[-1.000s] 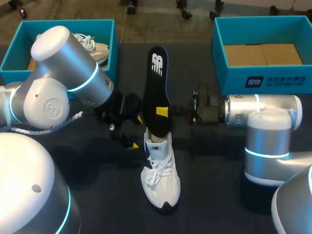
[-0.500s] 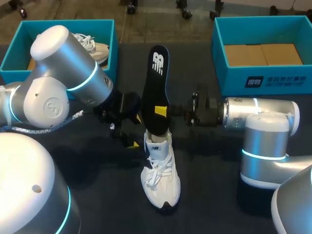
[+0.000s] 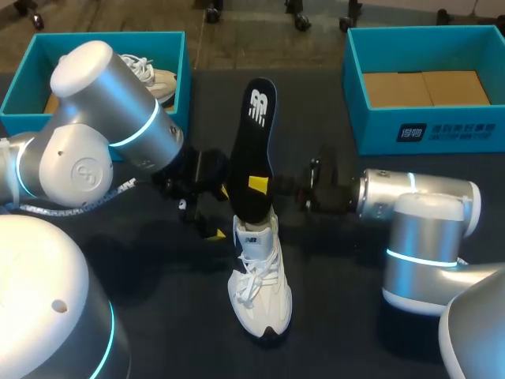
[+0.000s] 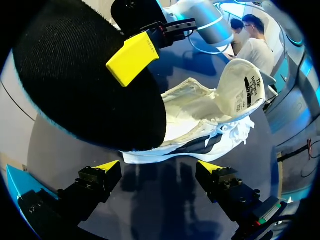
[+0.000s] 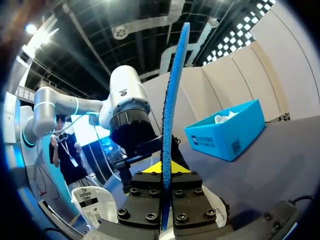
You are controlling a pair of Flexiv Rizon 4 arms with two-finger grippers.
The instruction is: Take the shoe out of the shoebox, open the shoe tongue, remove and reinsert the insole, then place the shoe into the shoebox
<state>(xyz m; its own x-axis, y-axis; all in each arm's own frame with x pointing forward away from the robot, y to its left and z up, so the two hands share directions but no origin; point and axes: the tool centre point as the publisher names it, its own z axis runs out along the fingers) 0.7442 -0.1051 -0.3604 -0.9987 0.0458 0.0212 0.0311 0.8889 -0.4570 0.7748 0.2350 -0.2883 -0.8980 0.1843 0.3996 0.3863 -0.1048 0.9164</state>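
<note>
A white shoe (image 3: 260, 288) lies on the dark table with its toe toward the front edge. A black insole (image 3: 254, 142) stands upright over the shoe's opening, its lower end at the collar. My right gripper (image 3: 258, 184) is shut on the insole's lower half; it grips the blue-edged insole (image 5: 172, 100) edge-on between its fingers (image 5: 165, 167). My left gripper (image 3: 213, 213) hangs open just left of the shoe's heel. Ahead of its own gripper (image 4: 159, 167), the left wrist view shows the shoe (image 4: 200, 120), its tongue pulled up, and the insole (image 4: 85, 85).
A teal shoebox (image 3: 16, 91) at the back left holds another white shoe (image 3: 154, 79). A second teal shoebox (image 3: 355, 87) at the back right has a cardboard floor. Bare table lies in front of and to the right of the shoe.
My right arm has shifted slightly left and down, easing the insole a little toward the shoe. The left arm has not moved.
</note>
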